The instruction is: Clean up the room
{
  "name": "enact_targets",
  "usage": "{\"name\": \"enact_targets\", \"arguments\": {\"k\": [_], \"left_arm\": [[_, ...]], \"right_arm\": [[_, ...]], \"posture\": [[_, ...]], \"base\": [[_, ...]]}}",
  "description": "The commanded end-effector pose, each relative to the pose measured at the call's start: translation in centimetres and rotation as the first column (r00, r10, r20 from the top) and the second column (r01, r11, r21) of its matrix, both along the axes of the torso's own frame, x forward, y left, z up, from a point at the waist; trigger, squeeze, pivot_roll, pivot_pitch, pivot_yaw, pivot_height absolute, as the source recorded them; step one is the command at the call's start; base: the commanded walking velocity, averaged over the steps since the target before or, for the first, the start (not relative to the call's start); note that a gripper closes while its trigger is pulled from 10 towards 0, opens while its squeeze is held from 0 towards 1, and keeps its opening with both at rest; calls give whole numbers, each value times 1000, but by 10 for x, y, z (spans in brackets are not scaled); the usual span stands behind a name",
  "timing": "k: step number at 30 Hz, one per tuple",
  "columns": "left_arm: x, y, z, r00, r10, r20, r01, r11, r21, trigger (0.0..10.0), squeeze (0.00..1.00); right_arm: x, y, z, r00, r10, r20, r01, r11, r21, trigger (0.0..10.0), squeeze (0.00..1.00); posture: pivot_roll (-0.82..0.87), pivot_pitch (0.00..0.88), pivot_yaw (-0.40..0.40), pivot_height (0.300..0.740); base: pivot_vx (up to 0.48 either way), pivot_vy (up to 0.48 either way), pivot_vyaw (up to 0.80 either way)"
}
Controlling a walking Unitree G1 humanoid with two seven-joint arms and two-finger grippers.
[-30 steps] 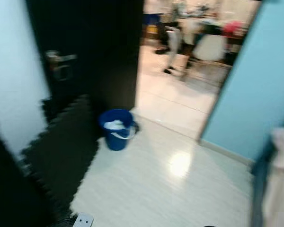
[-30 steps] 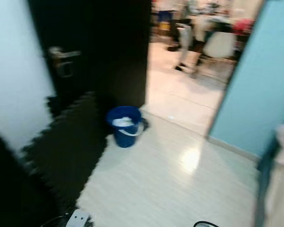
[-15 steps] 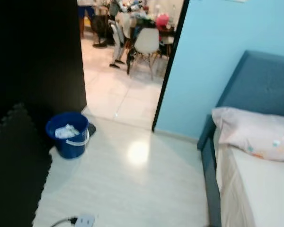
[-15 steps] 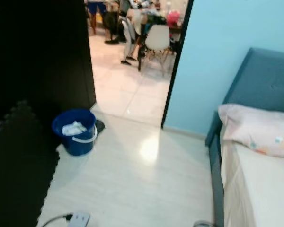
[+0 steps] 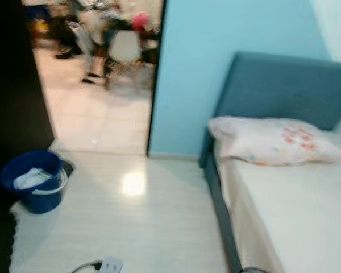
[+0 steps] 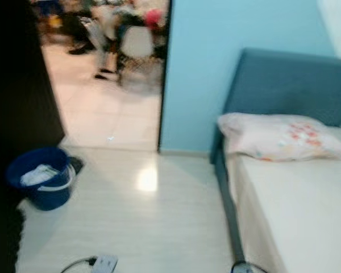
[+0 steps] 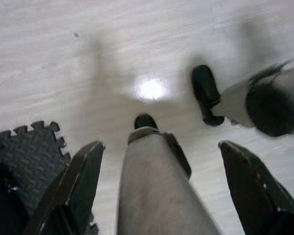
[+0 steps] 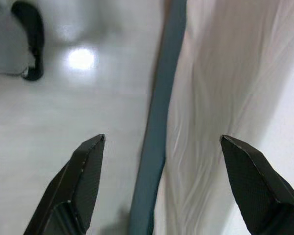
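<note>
Step in hand: looks like scouting the room for things to tidy; head views blurred, so the robot is probably turning.
How to do it well: settle the head before choosing a target; keep off the bed frame [image 5: 219,205] edge.
Candidates: blue bucket [image 5: 35,181] holding crumpled white stuff, by the dark door, near the doorway; pillow [image 5: 273,140] lies at the head of the bed [image 5: 295,210], mattress otherwise bare.
Left hand [image 7: 161,169]: fingers spread wide, empty, hanging over pale floor beside the foam mat [image 7: 24,152]; robot's own leg between the fingers.
Right hand [image 8: 161,166]: fingers spread wide, empty, touching nothing, above the bed's blue side rail and white sheet [image 8: 220,98].
</note>
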State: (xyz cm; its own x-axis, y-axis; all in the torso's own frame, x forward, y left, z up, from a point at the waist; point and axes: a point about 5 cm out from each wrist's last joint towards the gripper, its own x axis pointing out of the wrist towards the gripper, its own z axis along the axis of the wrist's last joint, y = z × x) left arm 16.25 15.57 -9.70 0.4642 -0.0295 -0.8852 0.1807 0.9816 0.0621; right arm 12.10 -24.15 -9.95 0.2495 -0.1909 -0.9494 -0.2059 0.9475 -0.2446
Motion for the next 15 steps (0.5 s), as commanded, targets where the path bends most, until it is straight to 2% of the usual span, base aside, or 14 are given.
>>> {"name": "enact_targets", "arguments": {"k": [1, 15], "left_arm": [[0, -2, 0, 1000, -23, -7, 23, 1000, 2, 10000, 0], [0, 0, 0, 999, -34, -8, 34, 999, 5, 10000, 0]], "right_arm": [[7, -2, 3, 1000, 3, 21, -3, 1000, -6, 10000, 0], [7, 5, 1, 1000, 17, 20, -17, 1000, 1, 10000, 0]], "posture": [[76, 0, -89, 740], [75, 0, -83, 740]], "base": [[0, 0, -788], [0, 0, -788]]}}
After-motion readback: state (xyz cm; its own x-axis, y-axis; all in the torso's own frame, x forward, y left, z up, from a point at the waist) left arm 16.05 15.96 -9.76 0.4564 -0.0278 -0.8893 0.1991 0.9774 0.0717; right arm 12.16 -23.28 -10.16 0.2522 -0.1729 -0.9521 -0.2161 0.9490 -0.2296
